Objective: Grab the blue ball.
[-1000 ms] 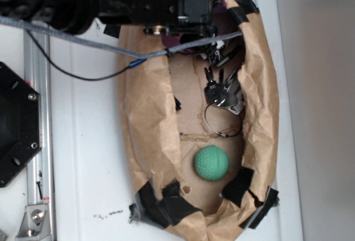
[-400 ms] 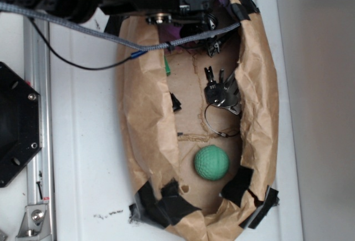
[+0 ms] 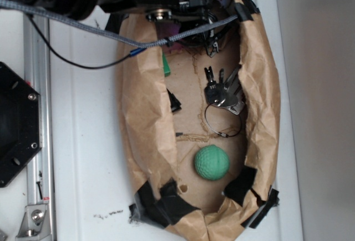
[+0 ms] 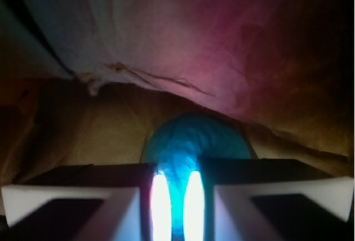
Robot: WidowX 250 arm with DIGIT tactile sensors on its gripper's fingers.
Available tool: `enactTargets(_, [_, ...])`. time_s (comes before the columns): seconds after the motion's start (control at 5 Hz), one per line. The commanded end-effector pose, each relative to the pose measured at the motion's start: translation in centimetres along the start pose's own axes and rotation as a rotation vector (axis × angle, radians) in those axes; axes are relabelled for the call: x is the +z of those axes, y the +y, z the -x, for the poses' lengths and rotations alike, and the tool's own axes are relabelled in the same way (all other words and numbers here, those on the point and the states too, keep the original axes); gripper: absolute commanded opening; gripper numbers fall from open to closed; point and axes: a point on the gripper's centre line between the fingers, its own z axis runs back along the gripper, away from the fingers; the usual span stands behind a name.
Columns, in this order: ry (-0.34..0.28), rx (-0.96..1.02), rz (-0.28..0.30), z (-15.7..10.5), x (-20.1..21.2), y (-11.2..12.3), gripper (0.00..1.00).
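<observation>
So from the exterior view the gripper point(image 3: 202, 27) is buried at the top end of the brown paper tray point(image 3: 141, 113), the blue ball isn't visible there, and I count one green ball point(image 3: 211, 162), one bunch of keys point(image 3: 222, 94) and one small green piece point(image 3: 166, 64). In the wrist view the one blue ball point(image 4: 194, 141) sits right in front of the two fingers point(image 4: 72, 210), which look nearly together with just a slim gap, though I can't tell if they're pinching it, so I'd guess it's the grasp step and next needs a firm squeeze, then a lift
</observation>
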Motion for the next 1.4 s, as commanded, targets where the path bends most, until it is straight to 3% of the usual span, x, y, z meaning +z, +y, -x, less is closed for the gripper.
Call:
enactTargets(0.0, [-0.038,0.008,0.003,-1.1,0.1,0.8,0.0])
enactTargets(0.4, [-0.035,-0.004,0.02,-0.9,0.6,0.1,0.0])
enactTargets(0.6, [-0.028,-0.055,0.03,-0.9,2.9,-1.8,0.0])
enactTargets(0.8, [-0.046,-0.218,0.102,-0.7,8.7,-6.2,0.0])
enactTargets(1.0, [0.106,-0.353,0.301,-0.2,14.6,-8.8,0.0])
enactTargets(1.2, [0.146,-0.386,0.384,1.0,17.4,-10.0,0.0])
